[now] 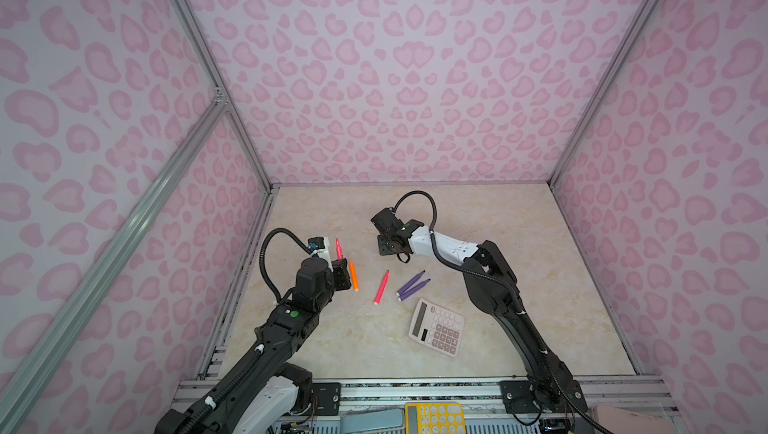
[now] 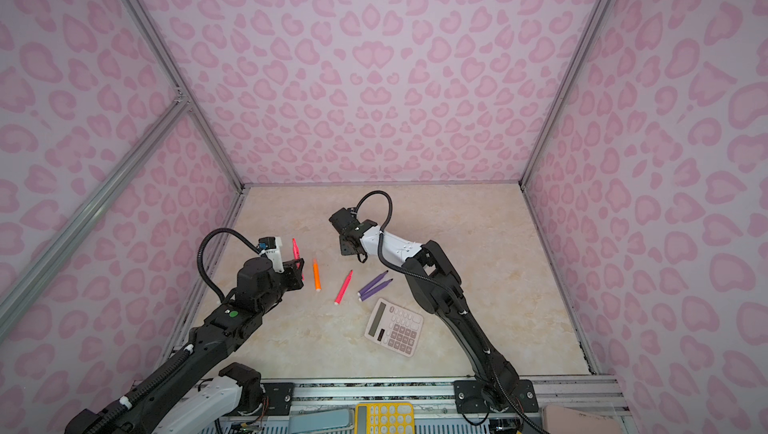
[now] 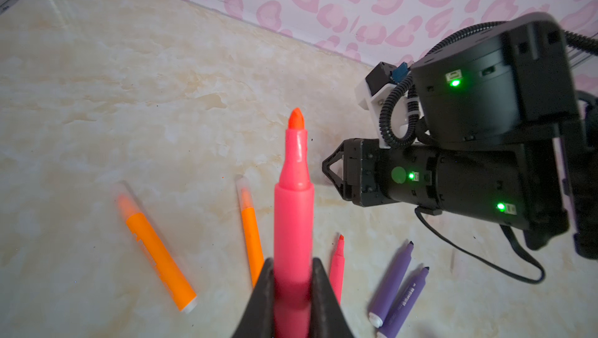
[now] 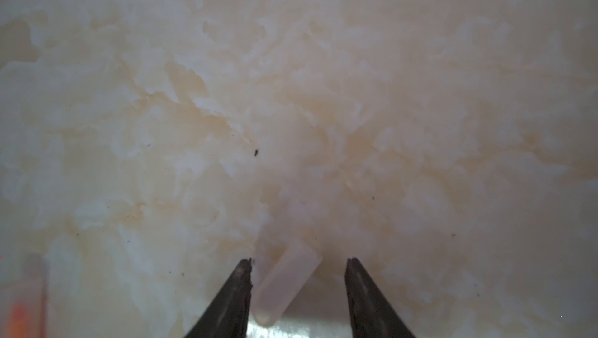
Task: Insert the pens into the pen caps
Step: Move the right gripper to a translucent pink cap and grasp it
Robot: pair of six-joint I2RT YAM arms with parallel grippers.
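Observation:
My left gripper (image 3: 293,265) is shut on a pink-red pen (image 3: 293,190) and holds it off the table, bare tip pointing away. This pen (image 1: 337,249) and the left gripper (image 1: 341,262) show in both top views. Two orange pens (image 3: 155,245) (image 3: 250,232) lie on the table, each with a clear cap (image 3: 242,187) over its tip. Another pink-red pen (image 1: 381,287) and two purple pens (image 1: 411,283) lie uncapped. My right gripper (image 4: 297,260) is open, low over the table. A clear pen cap (image 4: 286,281) lies tilted between its fingers, close to one finger.
A pinkish calculator (image 1: 436,328) lies nearer the front rail than the purple pens, left of the right arm. A yellow calculator (image 1: 434,417) sits beyond the front rail. Pink patterned walls close in the marble-look table (image 1: 498,224) on three sides.

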